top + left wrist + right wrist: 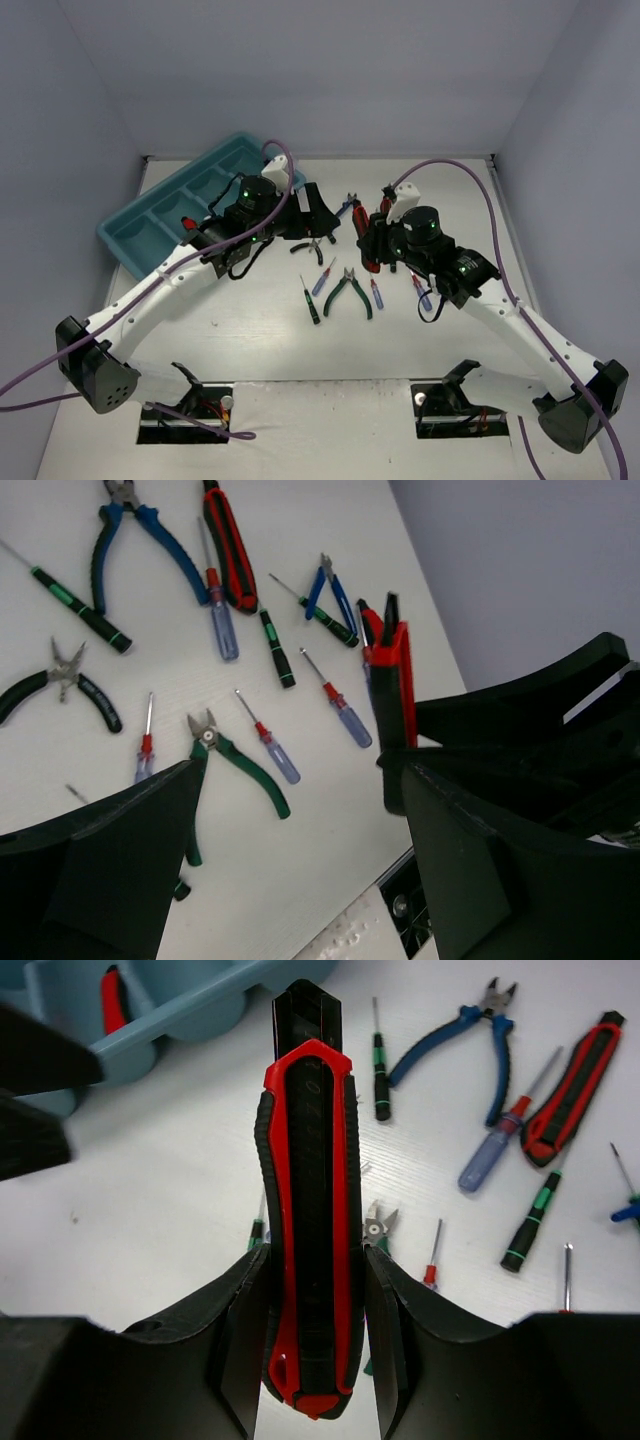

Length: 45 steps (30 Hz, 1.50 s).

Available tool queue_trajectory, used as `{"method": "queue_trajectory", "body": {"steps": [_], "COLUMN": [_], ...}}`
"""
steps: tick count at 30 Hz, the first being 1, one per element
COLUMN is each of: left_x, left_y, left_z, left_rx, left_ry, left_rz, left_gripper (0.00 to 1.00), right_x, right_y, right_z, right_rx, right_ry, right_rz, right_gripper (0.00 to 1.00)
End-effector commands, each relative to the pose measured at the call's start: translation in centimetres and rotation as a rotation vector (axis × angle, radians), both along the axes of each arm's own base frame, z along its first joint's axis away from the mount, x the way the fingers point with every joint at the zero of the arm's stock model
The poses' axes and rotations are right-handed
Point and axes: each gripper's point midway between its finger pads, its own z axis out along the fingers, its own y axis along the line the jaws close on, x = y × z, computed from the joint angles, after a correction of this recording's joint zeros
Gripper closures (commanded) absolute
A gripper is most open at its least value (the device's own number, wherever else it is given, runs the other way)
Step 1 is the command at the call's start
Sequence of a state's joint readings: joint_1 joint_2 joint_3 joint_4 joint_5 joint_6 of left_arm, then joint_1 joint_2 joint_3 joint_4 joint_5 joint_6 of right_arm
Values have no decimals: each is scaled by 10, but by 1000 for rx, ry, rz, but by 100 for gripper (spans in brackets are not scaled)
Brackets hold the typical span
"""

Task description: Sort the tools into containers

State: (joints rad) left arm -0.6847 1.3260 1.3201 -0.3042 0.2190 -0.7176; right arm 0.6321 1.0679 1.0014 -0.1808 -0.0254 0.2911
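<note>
The right end effector (315,1260) is clamped on 1 red-and-black cutter (310,1160), a long, narrow plastic body held above the white worktop (250,350). The left end effector (300,800) hangs with its jaws wide apart, gripping nothing. On the worktop lie 4 pliers: large blue-handled pliers (140,540), small blue pliers (325,585), black pliers (60,685) and green pliers (240,770). There are also 1 second cutter (230,550) and 9 thin screwdrivers (220,620) with clear or green-banded handles. The teal plastic tray (170,1030) holds 1 red-handled tool (115,995) in 1 compartment.
</note>
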Motion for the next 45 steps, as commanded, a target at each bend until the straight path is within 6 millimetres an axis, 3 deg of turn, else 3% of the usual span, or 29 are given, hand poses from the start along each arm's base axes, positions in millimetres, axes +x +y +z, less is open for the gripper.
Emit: {"method": "queue_trajectory", "body": {"steps": [1,9,13,16,18,21,23,25,27,30,33,39,43,45], "left_x": [12,14,17,20,20,21,22,26,32,49,73,126,157,168], "left_y": [-26,-50,-56,-58,-58,-56,-52,-44,-35,-9,33,152,226,252], "left_z": [45,36,41,39,38,37,38,32,30,23,17,-6,-45,-59], "left_rx": [-159,-166,-193,-185,-184,-182,-176,-152,-142,-111,-68,78,147,151], "left_ry": [-122,-119,-146,-144,-140,-136,-135,-121,-115,-85,-63,-12,96,131], "left_rz": [6,-46,-48,-49,-52,-38,-20,9,35,97,176,396,510,551], "left_gripper": [21,29,36,55,75,92,97,100,100,100,100,100,99,98], "right_x": [-4,-12,-11,-11,-9,-6,-4,0,4,12,20,35,38,38], "right_y": [31,47,51,52,52,51,50,48,44,30,9,-48,-91,-105], "right_z": [51,60,67,67,68,68,65,63,60,53,44,14,-1,-3], "right_rx": [103,157,180,186,184,173,161,144,124,78,16,-146,-194,-212], "right_ry": [-148,-161,-184,-187,-194,-205,-205,-210,-216,-227,-230,-169,-126,-124], "right_rz": [178,254,266,264,259,251,242,232,207,134,43,-141,-268,-327], "right_gripper": [100,99,98,97,96,94,82,56,40,25,13,10,10,9]}}
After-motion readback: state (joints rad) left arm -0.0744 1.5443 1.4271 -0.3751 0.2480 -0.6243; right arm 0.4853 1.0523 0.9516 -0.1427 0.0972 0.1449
